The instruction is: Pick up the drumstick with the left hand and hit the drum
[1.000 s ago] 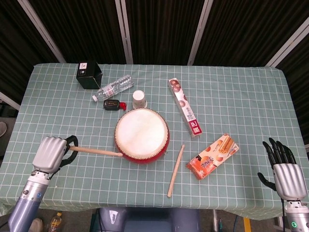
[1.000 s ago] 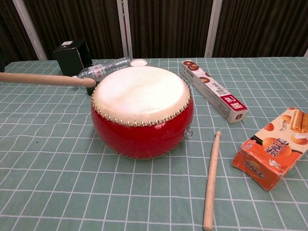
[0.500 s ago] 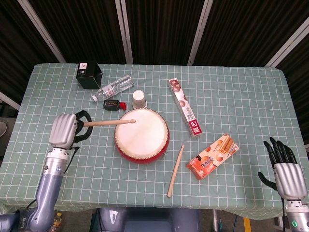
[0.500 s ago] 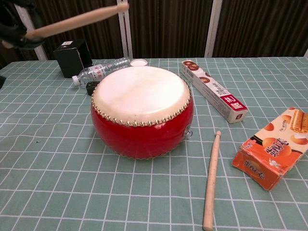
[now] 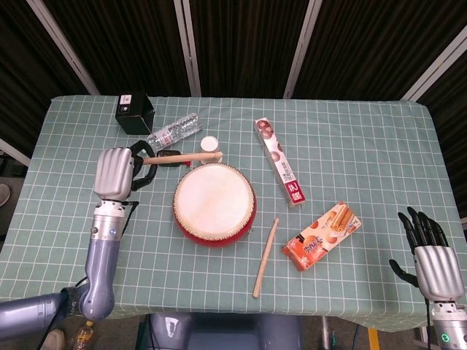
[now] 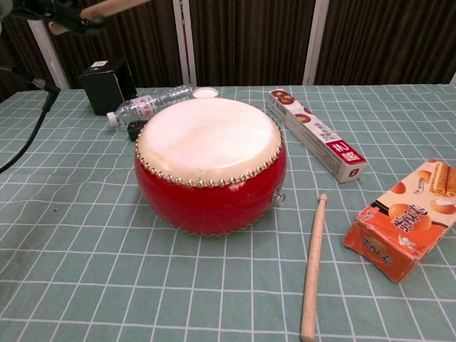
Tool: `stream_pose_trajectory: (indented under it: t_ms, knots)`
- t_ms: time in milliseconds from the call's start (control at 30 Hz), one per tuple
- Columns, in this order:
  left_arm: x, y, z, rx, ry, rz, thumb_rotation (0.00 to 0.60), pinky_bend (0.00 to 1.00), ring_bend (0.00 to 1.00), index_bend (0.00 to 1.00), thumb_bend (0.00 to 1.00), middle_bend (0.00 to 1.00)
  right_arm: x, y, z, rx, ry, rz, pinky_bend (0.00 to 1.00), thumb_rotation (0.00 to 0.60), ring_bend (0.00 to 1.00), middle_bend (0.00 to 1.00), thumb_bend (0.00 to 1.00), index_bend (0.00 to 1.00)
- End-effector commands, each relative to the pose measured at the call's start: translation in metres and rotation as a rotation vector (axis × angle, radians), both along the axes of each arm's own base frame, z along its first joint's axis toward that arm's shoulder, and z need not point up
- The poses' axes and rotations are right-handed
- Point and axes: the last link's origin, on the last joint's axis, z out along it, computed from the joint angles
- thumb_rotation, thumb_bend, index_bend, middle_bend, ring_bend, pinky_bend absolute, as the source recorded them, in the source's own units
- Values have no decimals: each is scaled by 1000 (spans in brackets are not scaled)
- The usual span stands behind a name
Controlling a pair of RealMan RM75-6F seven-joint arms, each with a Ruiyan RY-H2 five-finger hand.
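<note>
The left hand [image 5: 115, 172] is up in the air, left of the red drum [image 5: 214, 205]. Its fingers are wrapped around one end of a wooden drumstick [image 5: 182, 157]. The stick points to the right, and from above its tip shows over the paper cup [image 5: 210, 144], just past the far edge of the drum. In the chest view the stick is high up at the top of the picture, well above the white drum skin, not touching it.

The drum sits in the middle of the counter [image 5: 365, 138], which has a green cloth with white squares. A second drumstick [image 5: 266, 257] lies flat on the cloth, near and to the right of the drum.

The right hand [image 5: 430, 257] is held up at the near right corner, well apart from everything. Its dark fingers are spread out and it holds nothing.

At the far left there is a black box [image 5: 134, 113] and a water bottle [image 5: 172, 133] lying on its side. A long thin snack box [image 5: 279, 162] lies right of the drum. An orange biscuit box [image 5: 322, 235] lies near the right side.
</note>
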Motion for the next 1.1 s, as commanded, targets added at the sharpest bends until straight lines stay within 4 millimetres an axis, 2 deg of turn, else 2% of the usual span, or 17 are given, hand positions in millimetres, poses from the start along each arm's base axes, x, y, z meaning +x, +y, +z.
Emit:
stream_pose_trajectory:
  t_ms: [33, 167, 333, 467, 567, 700, 800, 967, 1100]
  knots:
    - [-17, 4, -23, -149, 408, 104, 600, 1000, 1000, 779, 501, 1000, 0, 0, 0, 2, -4, -2, 116, 600, 0, 0, 251, 0]
    - [-24, -1, -26, -300, 627, 241, 600, 1000, 1000, 780, 503, 1000, 1, 1, 0, 2, -5, 1, 116, 600, 0, 0, 251, 0]
    - [-31, -9, -25, -461, 798, 359, 600, 1000, 1000, 781, 504, 1000, 0, 1, 1, 2, -10, -1, 116, 600, 0, 0, 251, 0]
    - [-26, -8, -19, -472, 800, 373, 600, 1000, 1000, 780, 504, 1000, 1, 1, 1, 3, -14, 0, 116, 600, 0, 0, 251, 0]
    - [-11, -5, -8, -393, 680, 314, 600, 1000, 1000, 779, 504, 1000, 2, 1, 1, 0, -15, 9, 116, 600, 0, 0, 251, 0]
    - [14, -8, 10, -206, 377, 143, 600, 1000, 1000, 778, 503, 1000, 1, 1, 1, 1, -10, 5, 116, 600, 0, 0, 251, 0]
    - [23, -13, 19, -97, 226, 23, 600, 1000, 1000, 778, 503, 1000, 1, 1, 1, 0, -8, 5, 116, 600, 0, 0, 251, 0]
    - [35, -16, 33, 39, 74, -119, 600, 1000, 1000, 778, 503, 1000, 1, 1, 0, -1, -5, 5, 116, 600, 0, 0, 251, 0]
    - [40, -16, 33, 101, 25, -188, 600, 1000, 1000, 778, 503, 1000, 1, 1, 0, 0, -6, 4, 116, 600, 0, 0, 251, 0]
